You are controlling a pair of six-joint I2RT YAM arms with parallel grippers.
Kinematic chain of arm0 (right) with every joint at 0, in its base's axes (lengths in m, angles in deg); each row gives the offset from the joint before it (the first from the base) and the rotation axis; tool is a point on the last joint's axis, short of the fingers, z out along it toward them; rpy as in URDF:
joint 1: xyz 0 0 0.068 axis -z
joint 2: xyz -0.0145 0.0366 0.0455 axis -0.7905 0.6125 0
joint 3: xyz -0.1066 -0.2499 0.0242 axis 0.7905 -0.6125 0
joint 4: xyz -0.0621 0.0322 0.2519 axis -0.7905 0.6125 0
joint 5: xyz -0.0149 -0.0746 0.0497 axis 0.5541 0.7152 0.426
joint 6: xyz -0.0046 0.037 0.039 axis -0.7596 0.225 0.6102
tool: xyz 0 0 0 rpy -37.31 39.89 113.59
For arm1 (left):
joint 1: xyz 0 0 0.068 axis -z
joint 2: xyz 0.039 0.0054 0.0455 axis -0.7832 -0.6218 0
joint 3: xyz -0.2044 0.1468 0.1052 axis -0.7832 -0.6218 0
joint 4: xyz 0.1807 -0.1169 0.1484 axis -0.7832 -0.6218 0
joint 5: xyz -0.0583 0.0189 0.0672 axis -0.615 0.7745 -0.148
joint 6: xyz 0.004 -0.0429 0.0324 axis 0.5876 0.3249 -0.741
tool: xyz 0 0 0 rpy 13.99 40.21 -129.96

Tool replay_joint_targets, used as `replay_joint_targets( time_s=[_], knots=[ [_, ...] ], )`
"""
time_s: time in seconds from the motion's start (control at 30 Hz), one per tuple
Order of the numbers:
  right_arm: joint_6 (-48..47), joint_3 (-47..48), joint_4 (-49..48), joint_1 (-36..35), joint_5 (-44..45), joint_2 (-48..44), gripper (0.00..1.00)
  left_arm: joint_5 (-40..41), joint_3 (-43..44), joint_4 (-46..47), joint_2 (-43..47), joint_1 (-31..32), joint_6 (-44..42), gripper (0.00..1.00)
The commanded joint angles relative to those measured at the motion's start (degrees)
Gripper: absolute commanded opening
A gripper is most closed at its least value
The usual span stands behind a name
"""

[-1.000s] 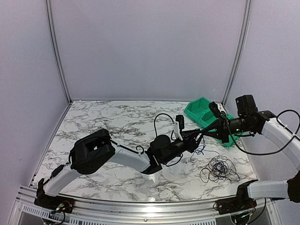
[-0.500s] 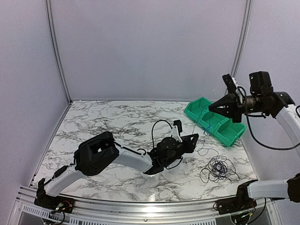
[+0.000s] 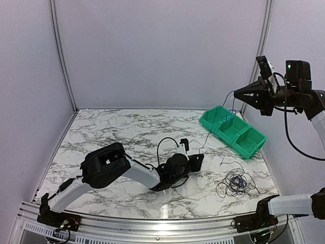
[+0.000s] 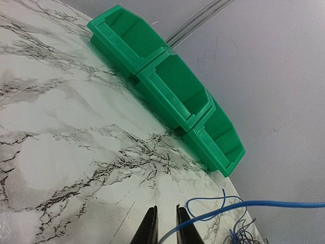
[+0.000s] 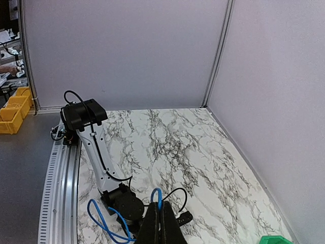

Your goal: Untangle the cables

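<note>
Right claw (image 3: 237,94) is pinching the blue cable (image 4: 264,204) high; my left claw (image 4: 165,216) is sitting narrow around it, grip unclear. Beside that claw the black cables (image 3: 237,184) are lying tangled; I am judging most work undone.

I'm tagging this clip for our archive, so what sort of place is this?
Probably a robotics lab test booth: a marble-patterned tabletop enclosed by plain lilac wall panels, with black-and-white robot arms bolted to a metal rail along its near edge.
</note>
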Motion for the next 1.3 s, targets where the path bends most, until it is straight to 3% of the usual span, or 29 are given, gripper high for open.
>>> replay_joint_targets(
  time_s=[0.0, 0.2, 0.33, 0.57, 0.77, 0.87, 1.0, 1.27],
  knots=[
    [3.35, 4.15, -3.24, -0.15, 1.99, 0.68, 0.00, -0.31, -3.27, -0.58, 3.47, -0.14, -2.65, 0.16],
    [4.30, 17.43, -2.93, 4.02, -1.17, 4.51, 0.00, -0.87, -6.63, 1.51, 3.30, -0.76, -0.13, 0.15],
    [5.71, 19.79, -5.07, 4.46, 0.51, 7.21, 0.00, -0.16, -10.49, 3.08, 5.65, -1.11, -1.82, 0.16],
    [12.42, 9.17, -17.66, 4.74, 6.01, 7.54, 0.00, -0.04, -19.59, 8.34, 12.04, -1.42, -6.70, 0.26],
    [15.27, -4.34, -25.53, 3.60, 13.23, 7.23, 0.00, -1.93, -35.78, 19.63, 27.51, -0.32, -19.82, 0.42],
    [17.57, -13.61, -29.75, 0.45, 15.10, 7.39, 0.00, -7.64, -39.72, 16.16, 35.66, 0.95, -28.10, 0.46],
    [17.47, -19.35, -32.15, -3.74, 17.10, 9.85, 0.00, -9.20, -45.99, 11.92, 45.17, 3.49, -36.68, 0.58],
    [14.22, -19.05, -31.07, -12.93, 18.83, 14.85, 0.00, -14.53, -48.88, 3.81, 51.56, 3.61, -37.83, 0.67]
  ],
)
